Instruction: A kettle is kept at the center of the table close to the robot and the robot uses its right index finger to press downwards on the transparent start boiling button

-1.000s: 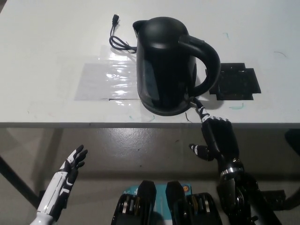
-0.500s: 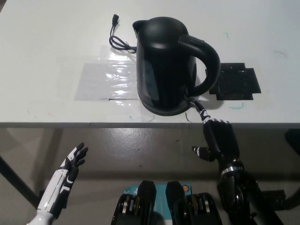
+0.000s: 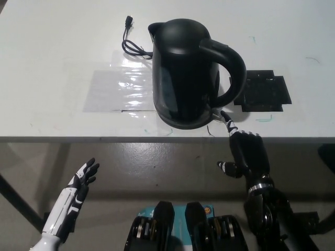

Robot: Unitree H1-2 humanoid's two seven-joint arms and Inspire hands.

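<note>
Fingers, right hand (image 3: 246, 151): one finger (image 3: 227, 121) stretched out toward the kettle base, the rest curled in, thumb stuck out to the side; it grasped nothing.
Fingertip: sat just beside the foot of the handle (image 3: 230, 65), at the kettle's lower edge; could not tell if it touched the button there, too small and dark.
Right arm (image 3: 272, 219): black, came up from below the fingers, at the bottom right corner.
Kettle (image 3: 186, 73): black, upright on the white table (image 3: 63, 42), right in front of the pointing fingertip, handle on the side nearest that hand.
Cord (image 3: 131, 44): black, with plug, lay on the table beyond the kettle, well apart from the fingers.
Clear sheet (image 3: 118, 89): taped flat on the table, partly under the kettle, on the far side from the right hand.
Black mat (image 3: 261, 93): flat on the table, just past the right fingers, beside the handle.
Table edge: the right palm hung below it, only the pointing finger reached over it.
Fingers, left hand (image 3: 78, 191): dark, spread and released, held nothing; rested low, well apart from the kettle, off the table.
</note>
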